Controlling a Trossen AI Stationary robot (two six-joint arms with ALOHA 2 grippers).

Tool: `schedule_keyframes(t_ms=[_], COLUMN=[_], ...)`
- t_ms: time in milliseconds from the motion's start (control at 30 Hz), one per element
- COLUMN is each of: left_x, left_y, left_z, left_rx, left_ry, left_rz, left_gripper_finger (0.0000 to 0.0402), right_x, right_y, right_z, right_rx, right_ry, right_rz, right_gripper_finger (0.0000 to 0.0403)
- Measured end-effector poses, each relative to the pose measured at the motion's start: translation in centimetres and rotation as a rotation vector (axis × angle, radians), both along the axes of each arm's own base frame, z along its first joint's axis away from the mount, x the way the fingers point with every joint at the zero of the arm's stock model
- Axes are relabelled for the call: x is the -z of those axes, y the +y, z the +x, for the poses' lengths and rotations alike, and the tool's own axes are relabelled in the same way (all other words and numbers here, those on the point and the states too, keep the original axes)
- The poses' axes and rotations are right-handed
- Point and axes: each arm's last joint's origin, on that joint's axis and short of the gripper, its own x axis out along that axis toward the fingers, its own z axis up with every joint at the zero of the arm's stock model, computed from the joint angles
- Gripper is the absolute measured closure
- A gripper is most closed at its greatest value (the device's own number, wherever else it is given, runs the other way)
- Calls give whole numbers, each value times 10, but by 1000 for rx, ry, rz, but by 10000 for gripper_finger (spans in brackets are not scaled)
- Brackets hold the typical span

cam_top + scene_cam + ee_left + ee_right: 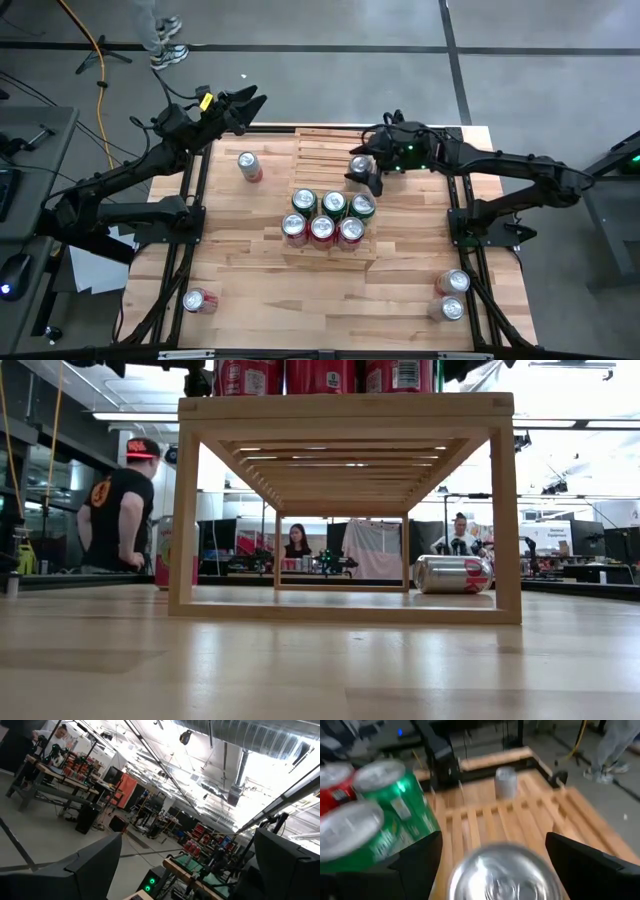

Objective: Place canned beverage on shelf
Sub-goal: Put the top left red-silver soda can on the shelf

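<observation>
I see right claw (366,172) spread around upright can (360,164) on shelf (325,148), beside row; left claw (243,105) released, parked off worktop.

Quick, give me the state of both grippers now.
Left gripper: open, empty, raised at the table's far left edge.
Right gripper: fingers open around a can on the shelf.

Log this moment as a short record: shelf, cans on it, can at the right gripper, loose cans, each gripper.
shelf: pale slatted rack mid-table
cans on shelf: six in two rows, three green behind three red
can at right gripper: silver-topped can upright on shelf slats
right gripper: over that can, fingers either side of it
left gripper: raised at table's far edge, open
loose cans: one left of shelf, three near table's front corners
</observation>
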Motion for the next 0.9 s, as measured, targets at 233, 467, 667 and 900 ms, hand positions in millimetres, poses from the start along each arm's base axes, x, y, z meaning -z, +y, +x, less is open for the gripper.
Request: schedule_keyframes(t_ms=[233,467,667,900], left_x=[0,1,8,21], left_y=[0,-1,-6,-15], left_z=[0,1,7,15], left_rx=[0,49,74,65], left_ry=[0,28,192,395], left_rz=[0,34,150,256], left_gripper_finger=[51,51,85,296], right_x=[-20,-42,-46,-38], right_y=[-3,-2,3,7], right_z=[-12,-48,-83,-98], right_rx=[33,90,215,280], right_ry=[-120,-188,-128,-19], right_rz=[2,35,61,137], right_gripper_finger=[62,66,94,141])
